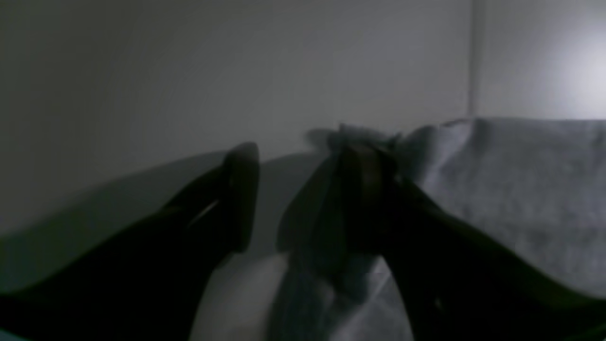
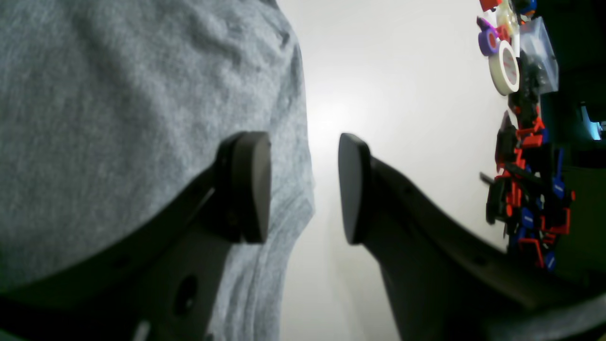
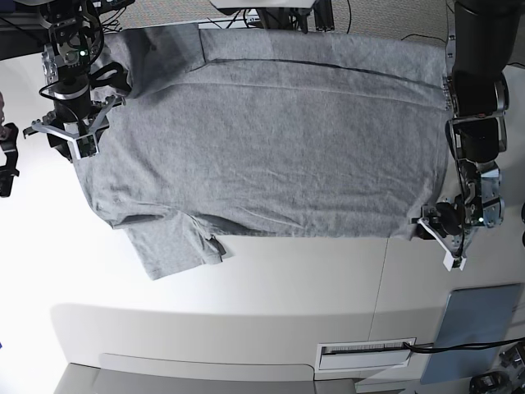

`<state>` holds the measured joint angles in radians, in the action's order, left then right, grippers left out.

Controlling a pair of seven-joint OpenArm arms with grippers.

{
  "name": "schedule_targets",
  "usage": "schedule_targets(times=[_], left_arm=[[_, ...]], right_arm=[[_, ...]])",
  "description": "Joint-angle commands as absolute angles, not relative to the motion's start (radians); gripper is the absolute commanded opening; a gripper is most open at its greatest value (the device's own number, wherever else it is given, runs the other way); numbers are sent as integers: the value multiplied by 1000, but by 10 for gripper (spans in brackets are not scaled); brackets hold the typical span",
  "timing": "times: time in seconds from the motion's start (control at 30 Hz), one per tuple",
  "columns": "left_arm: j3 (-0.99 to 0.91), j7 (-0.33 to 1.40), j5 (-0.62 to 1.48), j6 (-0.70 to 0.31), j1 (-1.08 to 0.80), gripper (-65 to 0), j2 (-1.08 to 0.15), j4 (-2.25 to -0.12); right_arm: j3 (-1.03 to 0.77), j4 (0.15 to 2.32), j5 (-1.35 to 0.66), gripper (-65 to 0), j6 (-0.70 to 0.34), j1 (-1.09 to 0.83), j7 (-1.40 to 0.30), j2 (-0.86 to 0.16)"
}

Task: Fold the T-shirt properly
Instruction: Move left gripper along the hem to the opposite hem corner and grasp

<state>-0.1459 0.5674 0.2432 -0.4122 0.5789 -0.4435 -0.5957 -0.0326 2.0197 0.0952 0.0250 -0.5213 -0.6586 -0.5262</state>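
The heather-grey T-shirt point(image 3: 271, 139) lies spread flat on the white table point(image 3: 287, 279), plain side up, with one sleeve point(image 3: 176, 246) at the front left. My right gripper point(image 3: 72, 135) is at the shirt's left edge. In the right wrist view it point(image 2: 305, 187) is open, one finger point(image 2: 251, 184) over the shirt's edge point(image 2: 142, 94) and the other over bare table. My left gripper point(image 3: 436, 230) is at the shirt's front right corner. In the dim left wrist view it point(image 1: 303, 151) is open, with the bunched shirt corner point(image 1: 497, 189) against one finger point(image 1: 364, 189).
A flat blue-grey pad point(image 3: 480, 328) lies at the front right of the table. A pile of red, blue and black parts point(image 2: 530, 199) and tape rolls point(image 2: 504, 66) sits beyond the shirt's left side. A labelled slot point(image 3: 365, 350) is near the front edge.
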Motion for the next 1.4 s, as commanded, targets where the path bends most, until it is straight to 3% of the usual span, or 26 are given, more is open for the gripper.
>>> schedule_targets(times=[0.0, 0.1, 0.23, 0.27, 0.33, 0.5, 0.57, 0.83, 1.13, 1.27, 1.37], left_arm=[[-146, 576, 259, -417, 602, -354, -451, -603], [-146, 575, 263, -420, 601, -406, -451, -603], [-146, 551, 203, -323, 601, -628, -453, -603], [-146, 542, 189, -287, 602, -641, -453, -603], [-146, 531, 186, -254, 604, -617, -459, -603], [-146, 535, 228, -263, 618, -372, -486, -603], [-146, 535, 267, -289, 618, -331, -496, -603], [-146, 556, 376, -394, 617, -330, -500, -603], [-146, 564, 368, -376, 574, -330, -496, -603], [-146, 626, 376, -471, 570, -331, -495, -603], [-146, 674, 382, -515, 570, -389, -490, -603]], right_arm=[[-40, 2035, 105, -412, 34, -518, -645, -540], [-40, 2035, 105, -412, 34, -518, -645, -540], [-40, 2035, 105, -412, 34, -518, -645, -540], [-40, 2035, 105, -412, 34, -518, -644, -540], [-40, 2035, 105, -412, 34, -517, -645, -540], [-40, 2035, 105, -412, 34, -518, -648, -540], [-40, 2035, 105, -412, 34, -518, -648, -540], [-40, 2035, 105, -412, 34, -518, -657, -540], [-40, 2035, 105, -412, 34, -518, -659, -540], [-40, 2035, 105, -412, 34, -518, -657, -540], [-40, 2035, 105, -412, 34, -517, -653, -540]])
